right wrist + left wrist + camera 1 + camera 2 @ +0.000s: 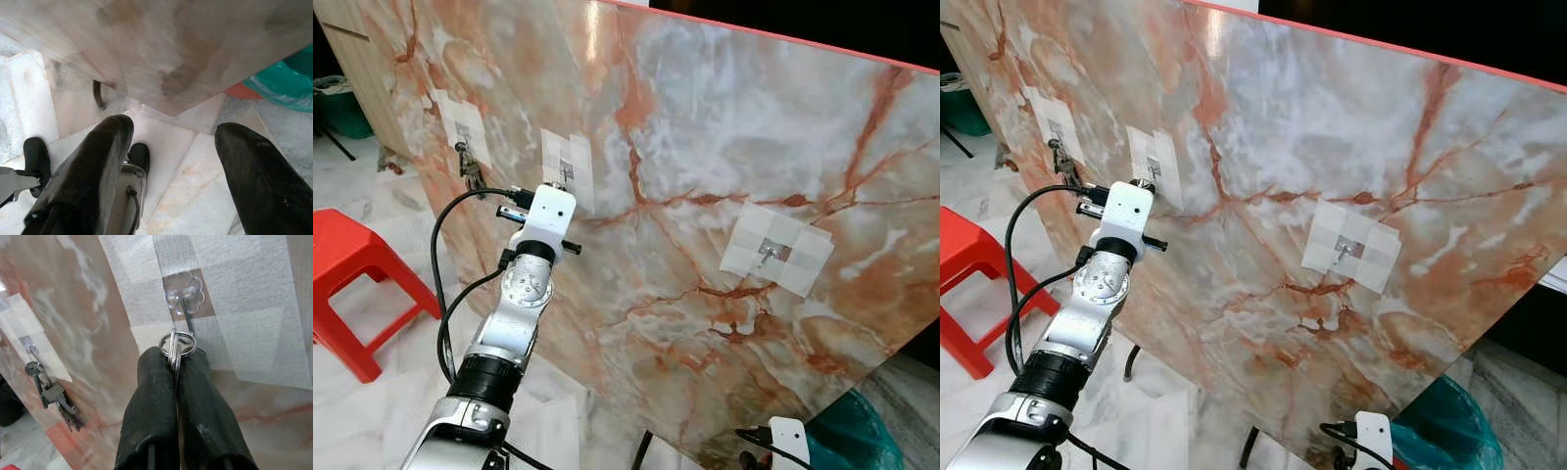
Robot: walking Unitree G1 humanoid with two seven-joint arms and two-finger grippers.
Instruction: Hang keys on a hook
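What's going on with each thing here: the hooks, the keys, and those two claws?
Left gripper: shut on key ring.
Key ring: pinched, touching middle hook's wire.
Middle hook: taped on the marble panel.
Left hook: holding a key bunch.
Right hook: bare.
Right gripper: open, low, idle.

Silver arm (499,352) — black cable (438,294)

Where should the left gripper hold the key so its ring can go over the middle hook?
By the flat blade, below the ring, as the left gripper does now: its fingers pinch the key with the key ring standing free above the tips. Come at the hook from below and in front, since its wire stem runs down off the marble board.
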